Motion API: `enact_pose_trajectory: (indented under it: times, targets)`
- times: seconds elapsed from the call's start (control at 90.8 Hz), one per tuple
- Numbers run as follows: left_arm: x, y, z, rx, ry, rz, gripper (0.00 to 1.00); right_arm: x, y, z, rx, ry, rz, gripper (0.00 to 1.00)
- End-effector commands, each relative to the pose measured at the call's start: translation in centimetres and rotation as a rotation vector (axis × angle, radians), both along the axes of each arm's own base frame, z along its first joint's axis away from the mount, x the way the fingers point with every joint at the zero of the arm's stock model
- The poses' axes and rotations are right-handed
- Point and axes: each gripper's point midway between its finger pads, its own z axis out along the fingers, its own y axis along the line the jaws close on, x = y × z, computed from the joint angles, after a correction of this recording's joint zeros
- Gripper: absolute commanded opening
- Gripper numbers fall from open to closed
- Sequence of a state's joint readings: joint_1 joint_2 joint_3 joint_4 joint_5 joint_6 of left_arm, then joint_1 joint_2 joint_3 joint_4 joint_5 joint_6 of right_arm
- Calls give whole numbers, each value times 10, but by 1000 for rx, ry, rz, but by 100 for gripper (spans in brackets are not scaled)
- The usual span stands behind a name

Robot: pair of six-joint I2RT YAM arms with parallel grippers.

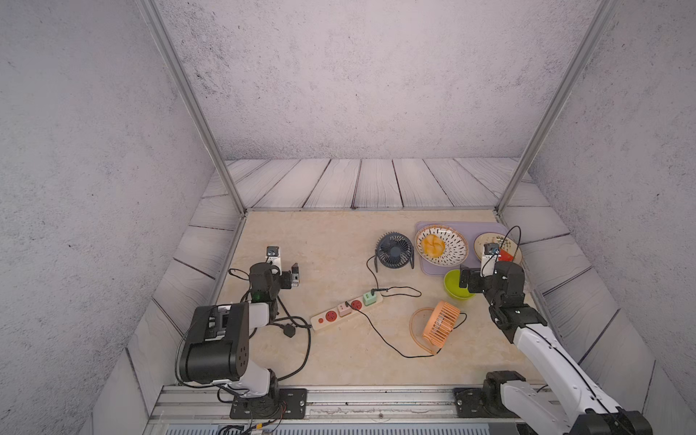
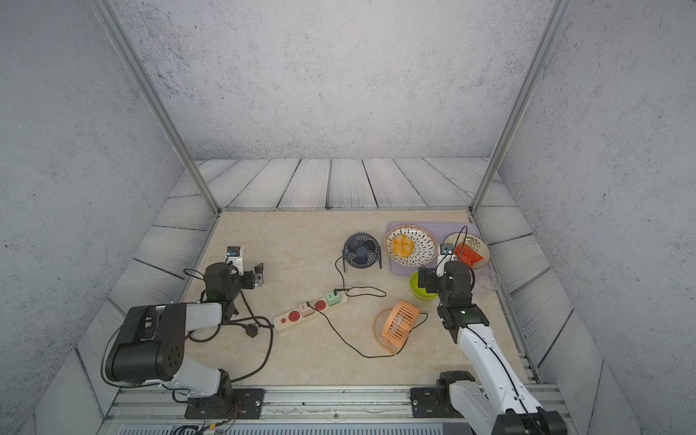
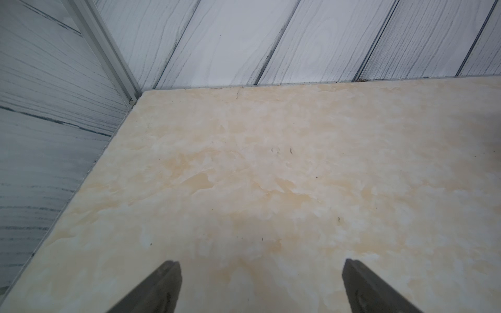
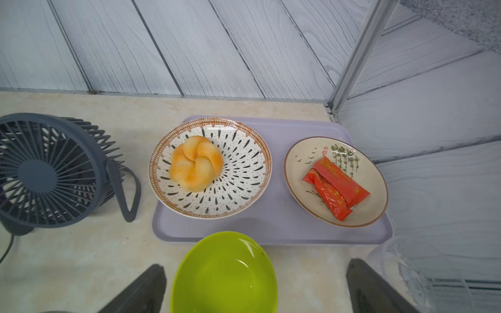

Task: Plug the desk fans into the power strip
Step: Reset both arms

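A dark blue desk fan (image 1: 395, 250) (image 2: 361, 251) (image 4: 48, 173) stands upright at mid-table. Its thin black cord (image 1: 373, 277) runs toward the cream power strip (image 1: 346, 307) (image 2: 310, 310), ending by a green adapter (image 1: 369, 298) at the strip's far end. A pink adapter (image 1: 342, 309) sits between two red sockets. My left gripper (image 3: 261, 264) is open over bare table, left of the strip, one finger (image 1: 295, 273) showing in a top view. Over a green bowl (image 4: 225, 273), right of the fan, my right gripper (image 4: 256, 267) is open and holds nothing.
An orange fan (image 1: 440, 322) lies in front of the bowl, its cord (image 1: 376, 331) leading to the strip. A purple tray (image 4: 271, 225) at the back right carries a plate with a bun (image 1: 441, 245) and a plate with a red packet (image 4: 336, 187). The strip's thick black cord and plug (image 1: 289, 331) lie by my left arm.
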State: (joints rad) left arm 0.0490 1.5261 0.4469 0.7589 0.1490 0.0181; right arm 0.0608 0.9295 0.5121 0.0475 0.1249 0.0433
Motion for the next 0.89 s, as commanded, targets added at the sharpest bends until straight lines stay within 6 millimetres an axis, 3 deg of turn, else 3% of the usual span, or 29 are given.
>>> enact_pose_trajectory:
  times: [0.0, 0.165, 0.561, 0.881]
  targets:
    - [3, -1, 5, -7, -11, 4, 100, 6, -17, 4, 24, -77, -94, 99]
    - [3, -1, 5, -6, -12, 4, 100, 7, -32, -8, 50, -104, -153, 99]
    - [3, -1, 5, -6, -12, 5, 100, 24, -33, -47, 48, -84, -152, 99]
    - [3, -1, 5, -6, -12, 5, 100, 41, -24, -52, 47, -124, -83, 99]
